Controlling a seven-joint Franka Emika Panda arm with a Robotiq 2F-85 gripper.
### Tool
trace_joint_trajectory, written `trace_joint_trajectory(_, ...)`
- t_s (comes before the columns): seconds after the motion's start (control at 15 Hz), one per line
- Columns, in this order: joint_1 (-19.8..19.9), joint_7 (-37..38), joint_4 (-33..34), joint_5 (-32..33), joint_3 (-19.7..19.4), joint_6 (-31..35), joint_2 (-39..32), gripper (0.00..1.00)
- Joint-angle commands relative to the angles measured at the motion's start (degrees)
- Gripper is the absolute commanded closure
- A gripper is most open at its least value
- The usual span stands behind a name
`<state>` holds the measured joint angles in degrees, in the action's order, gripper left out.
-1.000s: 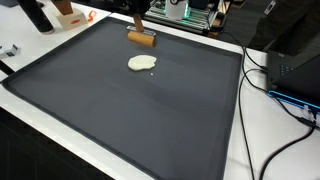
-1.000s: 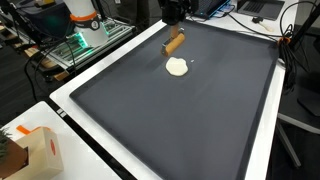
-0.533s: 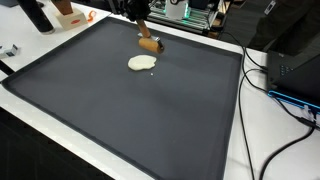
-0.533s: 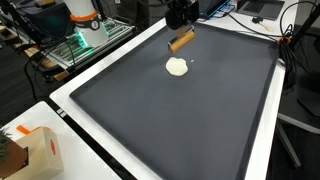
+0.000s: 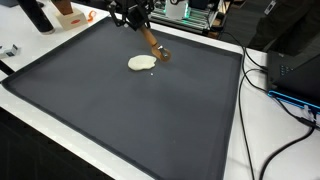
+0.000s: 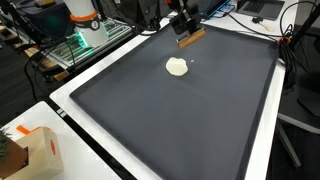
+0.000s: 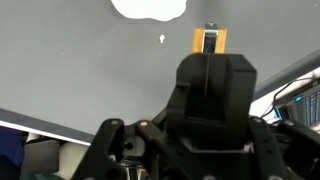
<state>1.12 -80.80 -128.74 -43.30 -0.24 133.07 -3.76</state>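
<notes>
A flat pale dough patch [image 5: 141,63] [image 6: 177,67] lies on the dark mat [image 5: 130,120] [image 6: 190,120] toward its far side. My gripper [image 5: 137,20] [image 6: 183,24] is shut on a short wooden roller [image 5: 152,45] [image 6: 191,38]. The roller hangs tilted, with its lower end just beside the dough, well above the mat. In the wrist view the roller [image 7: 209,42] sticks out beyond the black gripper [image 7: 209,62], and the dough [image 7: 150,8] is at the top edge. The fingers are hidden behind the gripper body.
A white border [image 6: 90,85] runs round the mat. Cables [image 5: 275,90] and black equipment [image 5: 295,60] sit beside the mat. A cardboard box [image 6: 30,150] stands near one corner. Electronics [image 6: 85,35] and a dark bottle [image 5: 38,15] stand behind the mat.
The roller has swung from lying level by the mat's far edge to a tilted pose. The gripper has carried its lower end closer to the dough, which has not moved.
</notes>
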Motion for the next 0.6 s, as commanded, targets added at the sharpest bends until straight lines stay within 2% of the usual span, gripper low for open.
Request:
trace_joint_trajectory(0.0, 1.26, 4.18, 1.71, -5.94, -0.26, -2.91, -2.26, 0.77)
trace_joint_trajectory(0.53, 2.56, 11.06, 4.68, -10.89, 0.05, -6.16, -7.41, 0.77)
